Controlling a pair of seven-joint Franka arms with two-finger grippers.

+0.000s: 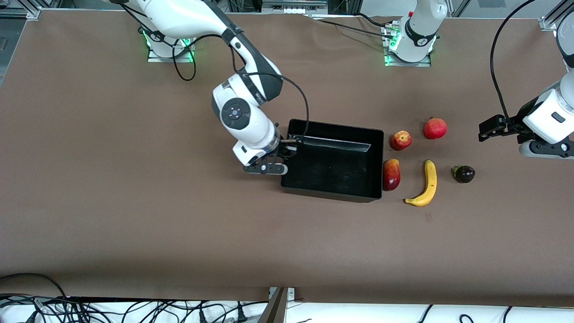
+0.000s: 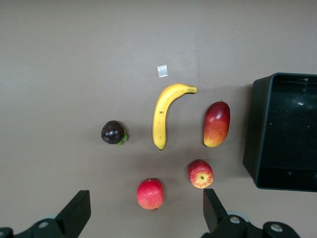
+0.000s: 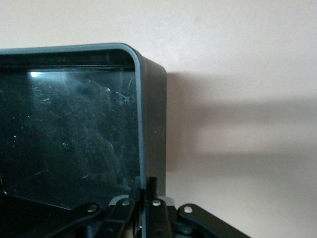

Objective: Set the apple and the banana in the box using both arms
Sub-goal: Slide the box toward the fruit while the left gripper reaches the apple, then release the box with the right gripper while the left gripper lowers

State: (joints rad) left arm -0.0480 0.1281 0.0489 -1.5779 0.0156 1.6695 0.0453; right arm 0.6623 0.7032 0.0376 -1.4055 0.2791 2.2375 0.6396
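Observation:
The black box (image 1: 332, 194) sits mid-table; its inside looks empty. My right gripper (image 1: 287, 149) is shut on the box's wall at the right arm's end, and the right wrist view shows its fingers (image 3: 146, 186) pinching that wall (image 3: 151, 119). The apple (image 1: 400, 140) lies just beside the box toward the left arm's end. The banana (image 1: 426, 184) lies nearer the front camera than the apple. My left gripper (image 1: 489, 129) is open and empty, high over the table. In its wrist view (image 2: 145, 198) it looks down on the apple (image 2: 200, 173), banana (image 2: 161, 116) and box (image 2: 252, 129).
A crowned red fruit (image 1: 435, 128) lies beside the apple. An oval red-yellow fruit (image 1: 391, 174) lies near the box's wall. A small dark purple fruit (image 1: 464, 174) lies toward the left arm's end. A scrap of tape (image 1: 429, 217) lies near the banana.

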